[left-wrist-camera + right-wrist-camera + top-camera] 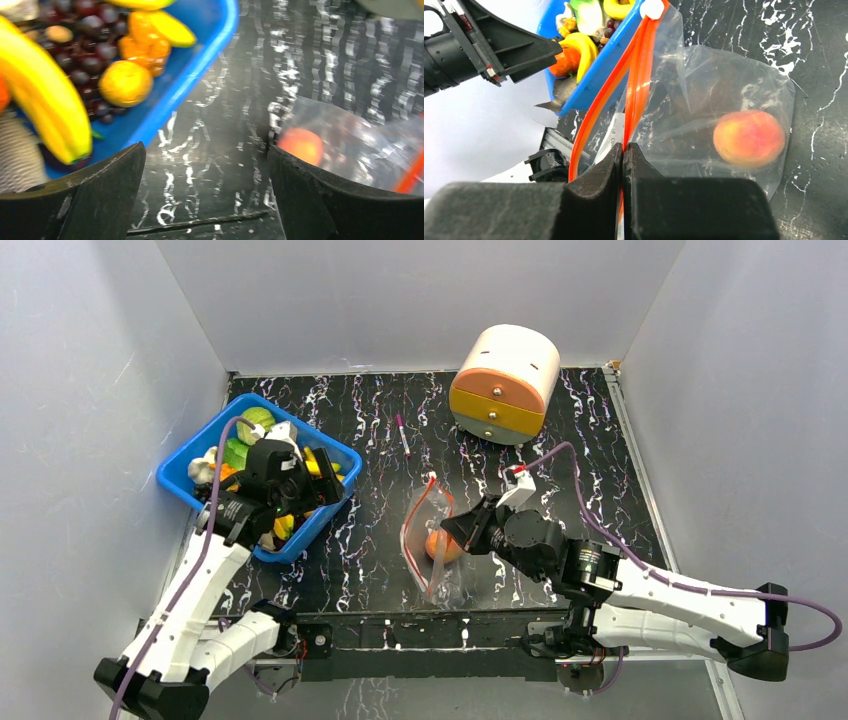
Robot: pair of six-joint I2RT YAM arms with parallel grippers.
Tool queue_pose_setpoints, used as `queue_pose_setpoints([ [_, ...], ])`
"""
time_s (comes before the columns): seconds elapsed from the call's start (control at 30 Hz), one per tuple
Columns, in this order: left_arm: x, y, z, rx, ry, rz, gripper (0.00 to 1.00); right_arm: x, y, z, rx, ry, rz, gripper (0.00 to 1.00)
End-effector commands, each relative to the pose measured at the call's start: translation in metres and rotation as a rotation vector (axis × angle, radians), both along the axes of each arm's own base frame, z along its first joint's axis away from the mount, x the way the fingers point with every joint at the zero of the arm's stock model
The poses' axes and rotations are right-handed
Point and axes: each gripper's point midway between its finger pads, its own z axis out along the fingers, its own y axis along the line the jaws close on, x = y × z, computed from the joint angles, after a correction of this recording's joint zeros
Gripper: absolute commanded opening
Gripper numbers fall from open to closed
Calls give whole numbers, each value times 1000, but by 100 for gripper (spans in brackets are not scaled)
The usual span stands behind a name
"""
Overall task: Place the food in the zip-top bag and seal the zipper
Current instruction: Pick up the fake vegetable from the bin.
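The zip-top bag point(432, 562) lies on the black marbled table with its mouth held up and open. My right gripper point(624, 150) is shut on one lip of the red-orange zipper point(638, 80); the other lip bows away to the left. One orange-red round fruit point(749, 138) sits inside the bag. The remaining food, including bananas point(45, 100), dark grapes point(85, 60) and an orange point(125, 82), lies in the blue bin point(185, 462). My left gripper point(206, 165) hangs open and empty over the bin's right edge, between bin and bag.
A white, orange and yellow round drawer unit point(505, 382) stands at the back right. A thin pink pen point(402, 435) lies behind the bag. Grey walls close in the table on three sides.
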Motion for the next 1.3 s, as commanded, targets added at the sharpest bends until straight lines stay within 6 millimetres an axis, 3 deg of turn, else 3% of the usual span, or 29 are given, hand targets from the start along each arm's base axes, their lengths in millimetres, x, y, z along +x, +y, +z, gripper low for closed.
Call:
queue_pose_setpoints([
  [0.0,2,52,-28,241,78,211,85,4,-4,-1,16,-3,-35,0],
  [0.13,6,67,-32,326,102,268,76,5,-1,-2,-3,-5,-28,0],
  [0.37,14,108,-21,508,10,406,72,3,-4,-5,-12,-2,-25,0],
  [0.57,24,120,-29,514,-21,512,68,3,-9,-3,4,-7,-35,0],
  [0.7,28,145,-24,536,-19,624,74,2,-11,2,-6,-11,-33,0],
  [0.87,36,160,-17,527,-53,712,75,1,-13,5,-9,-11,-32,0],
  [1.27,23,189,-61,557,67,773,87,2,-22,17,-28,-31,-48,0],
])
